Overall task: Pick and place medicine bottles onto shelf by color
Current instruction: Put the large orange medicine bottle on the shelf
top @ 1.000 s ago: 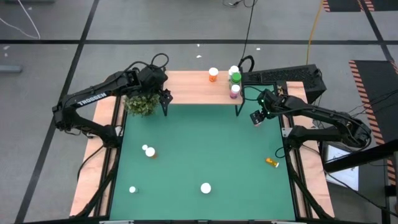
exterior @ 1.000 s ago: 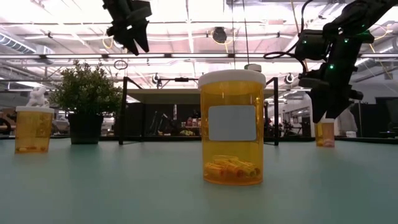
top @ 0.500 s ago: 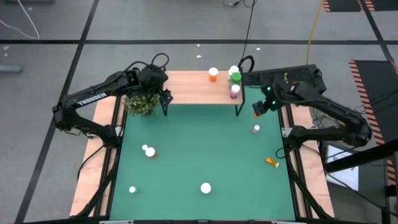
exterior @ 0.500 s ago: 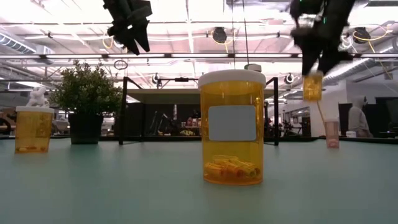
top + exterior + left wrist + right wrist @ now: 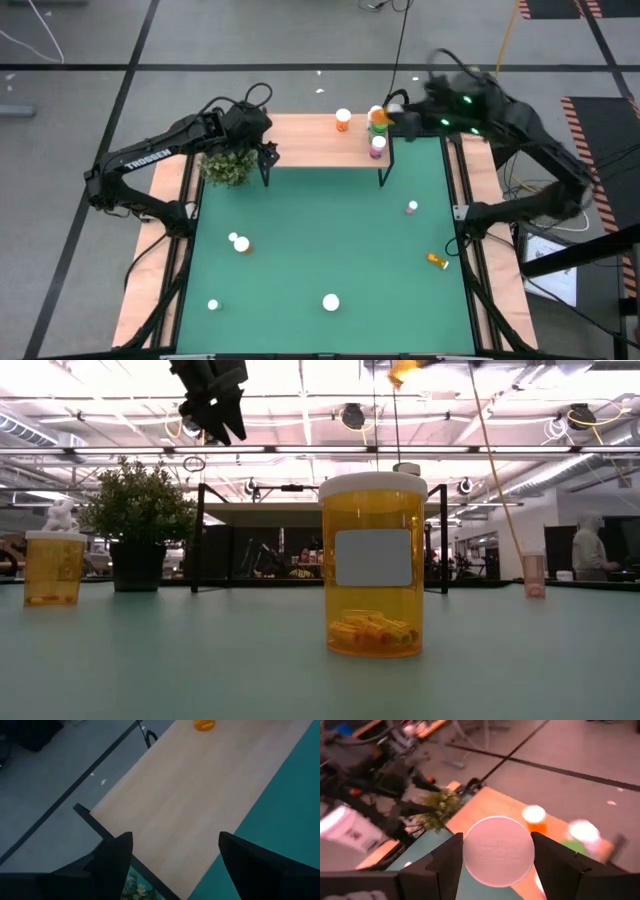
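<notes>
High view, upper right: right gripper clamping small orange white-capped medicine bottle above light-wood shelf; next, lowering beside orange shelf bottle.

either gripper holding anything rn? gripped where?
The right gripper holds an orange medicine bottle over the shelf. Its fingers flank the white cap; the exact contact is hard to tell. The left gripper is open and holds nothing.

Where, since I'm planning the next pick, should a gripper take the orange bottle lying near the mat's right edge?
Grip the lying orange bottle around its body's middle, straight from above, fingers across its short width: it lies on its side on the mat, long axis level. The right gripper holds another bottle.
</notes>
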